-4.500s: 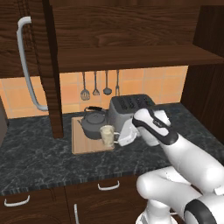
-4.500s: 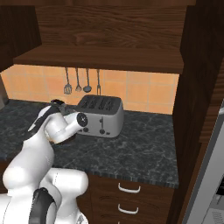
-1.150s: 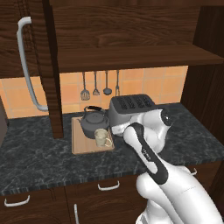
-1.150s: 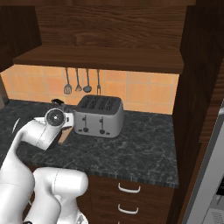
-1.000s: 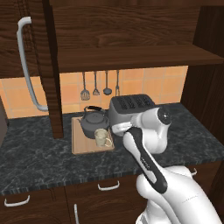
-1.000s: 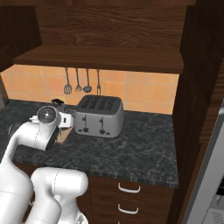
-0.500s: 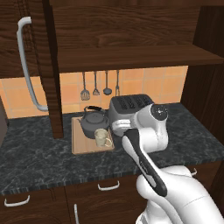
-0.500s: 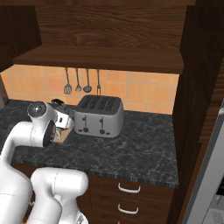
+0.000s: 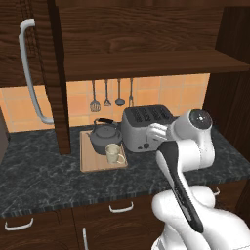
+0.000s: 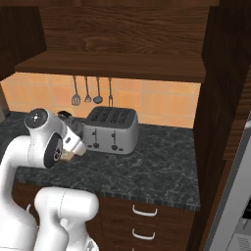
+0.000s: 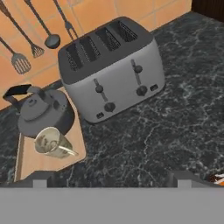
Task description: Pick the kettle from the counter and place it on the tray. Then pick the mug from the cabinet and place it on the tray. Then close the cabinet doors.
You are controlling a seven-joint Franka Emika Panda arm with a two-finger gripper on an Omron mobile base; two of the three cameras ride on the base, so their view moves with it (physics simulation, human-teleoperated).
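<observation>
Kettle (image 9: 104, 138) and mug (image 9: 113, 153) both sit on the tray (image 9: 97, 164) on the counter (image 9: 44, 171), beside the toaster (image 9: 145, 128). The hand (image 9: 157, 132), open and empty, hangs above the counter. Judged remaining: reach up to the cabinet doors (image 9: 29, 73) and swing them shut.

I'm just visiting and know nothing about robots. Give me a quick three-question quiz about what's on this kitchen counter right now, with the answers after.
1. True or false: the mug stands on the tray.
2. What sits directly right of the kettle in the left base view?
A. a silver toaster
B. a blender
C. a fruit bowl
3. Fill in: the cabinet door with the long silver handle is ____.

Key
1. True; it stands in front of the kettle, which is on the tray too.
2. A, the toaster.
3. Open; it is swung out at the left of the left base view.
</observation>
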